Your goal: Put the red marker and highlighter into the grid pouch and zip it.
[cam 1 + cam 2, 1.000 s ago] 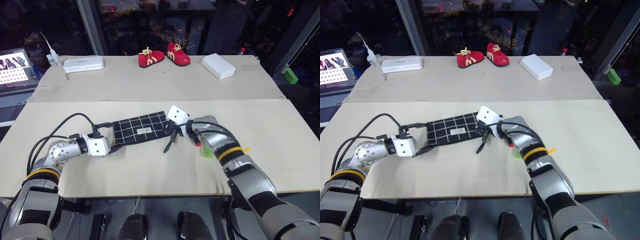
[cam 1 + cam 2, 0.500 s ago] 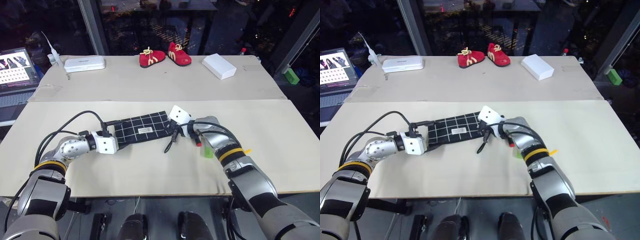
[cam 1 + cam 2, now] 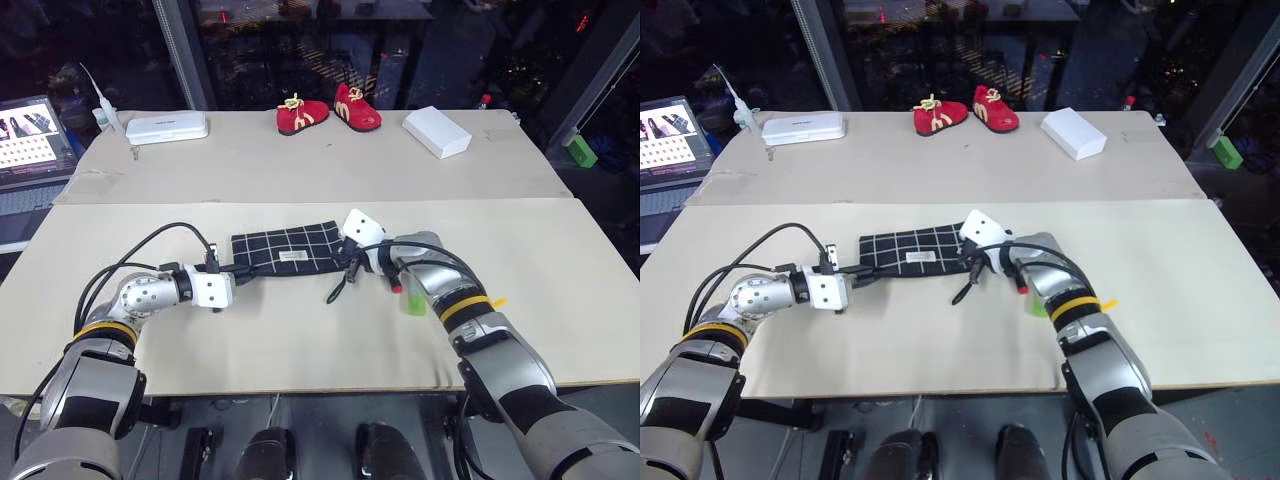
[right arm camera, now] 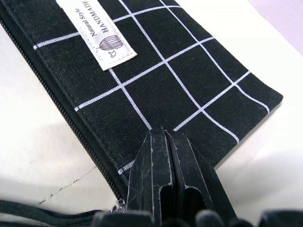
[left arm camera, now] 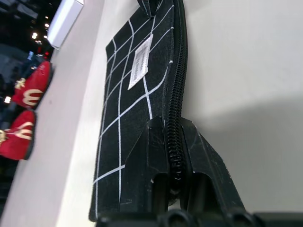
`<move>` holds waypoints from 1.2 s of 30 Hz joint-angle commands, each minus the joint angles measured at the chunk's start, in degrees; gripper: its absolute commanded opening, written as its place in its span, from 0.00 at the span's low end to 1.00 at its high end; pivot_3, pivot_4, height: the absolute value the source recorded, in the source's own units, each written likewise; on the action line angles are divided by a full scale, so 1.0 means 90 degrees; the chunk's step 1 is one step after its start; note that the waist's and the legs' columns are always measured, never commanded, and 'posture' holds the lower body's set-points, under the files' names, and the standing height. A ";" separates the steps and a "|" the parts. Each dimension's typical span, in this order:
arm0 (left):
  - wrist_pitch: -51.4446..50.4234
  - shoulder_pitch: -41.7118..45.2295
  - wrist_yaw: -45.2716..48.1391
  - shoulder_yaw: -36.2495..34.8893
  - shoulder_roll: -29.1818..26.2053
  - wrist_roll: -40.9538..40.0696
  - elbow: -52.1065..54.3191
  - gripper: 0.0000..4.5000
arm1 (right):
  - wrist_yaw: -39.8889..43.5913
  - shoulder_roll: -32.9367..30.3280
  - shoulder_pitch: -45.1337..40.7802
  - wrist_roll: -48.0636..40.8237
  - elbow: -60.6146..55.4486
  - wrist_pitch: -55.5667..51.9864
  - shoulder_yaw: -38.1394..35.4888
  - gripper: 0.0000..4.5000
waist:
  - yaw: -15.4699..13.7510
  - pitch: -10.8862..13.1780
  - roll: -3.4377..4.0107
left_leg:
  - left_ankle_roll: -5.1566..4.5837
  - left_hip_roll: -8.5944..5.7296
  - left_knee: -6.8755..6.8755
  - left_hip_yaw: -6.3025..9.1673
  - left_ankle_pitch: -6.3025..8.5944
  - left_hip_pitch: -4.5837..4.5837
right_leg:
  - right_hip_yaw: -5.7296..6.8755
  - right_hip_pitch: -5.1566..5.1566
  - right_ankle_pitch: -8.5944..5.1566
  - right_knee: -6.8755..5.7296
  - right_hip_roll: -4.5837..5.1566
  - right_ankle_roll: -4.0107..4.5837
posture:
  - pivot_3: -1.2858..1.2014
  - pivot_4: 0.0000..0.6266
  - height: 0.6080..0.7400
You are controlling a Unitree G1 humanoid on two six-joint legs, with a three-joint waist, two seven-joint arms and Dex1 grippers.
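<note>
Head views: the grid pouch [image 3: 287, 252] lies at table centre with its zipper edge raised, its long axis running from 9 to 3 o'clock. The left gripper [image 3: 240, 272] has its fingers clamped on the pouch's 9 o'clock end; the right gripper [image 3: 349, 262] meets the 3 o'clock end with fingers pressed together. The zipper strap [image 3: 336, 288] trails toward 6 o'clock beside the right gripper, so the right arm is judged the nearer one for any zipper pull. The highlighter [image 3: 412, 302] lies outside the pouch under the right forearm, with the red marker [image 3: 397, 287] just to its left.

Left wrist view: both fingers [image 5: 152, 156] pinch the zipper edge [image 5: 176, 118], which runs straight ahead from them.

Right wrist view: the shut fingers [image 4: 163, 165] rest at the pouch's corner; whether they grip fabric cannot be told.

Surroundings: a beige table [image 3: 300, 340]; at 12 o'clock, red shoes [image 3: 328, 111] and a white box [image 3: 436, 132]; dark windows beyond.
</note>
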State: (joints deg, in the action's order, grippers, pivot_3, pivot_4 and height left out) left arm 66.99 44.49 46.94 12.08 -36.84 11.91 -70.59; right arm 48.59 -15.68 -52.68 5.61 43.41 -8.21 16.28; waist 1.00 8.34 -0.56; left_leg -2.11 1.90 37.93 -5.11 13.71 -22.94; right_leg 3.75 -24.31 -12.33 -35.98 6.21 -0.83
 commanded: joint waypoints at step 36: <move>-0.5548 -0.2432 0.1173 -0.2039 0.0770 -0.3383 0.4951 0.00 | -0.0750 -0.0255 0.0642 -0.2590 -0.2824 -0.3428 -0.1841 0.71 | 0.0084 0.0001 -0.0001 | 0.0003 0.0005 0.0002 0.0035 -0.0002 -0.0008 | -0.0001 0.0003 0.0001 0.0007 -0.0001 0.0000 | 0.52 0.24 1.00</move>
State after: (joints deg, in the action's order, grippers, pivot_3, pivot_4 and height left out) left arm 17.60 22.39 58.21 -5.61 -30.19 -17.94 -28.35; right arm 42.04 -18.52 -45.10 -18.07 17.47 -41.23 -0.65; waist 1.75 8.35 -0.57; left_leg -2.09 1.94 37.95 -4.80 13.70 -23.02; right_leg 3.74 -24.29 -12.32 -35.91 6.21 -0.82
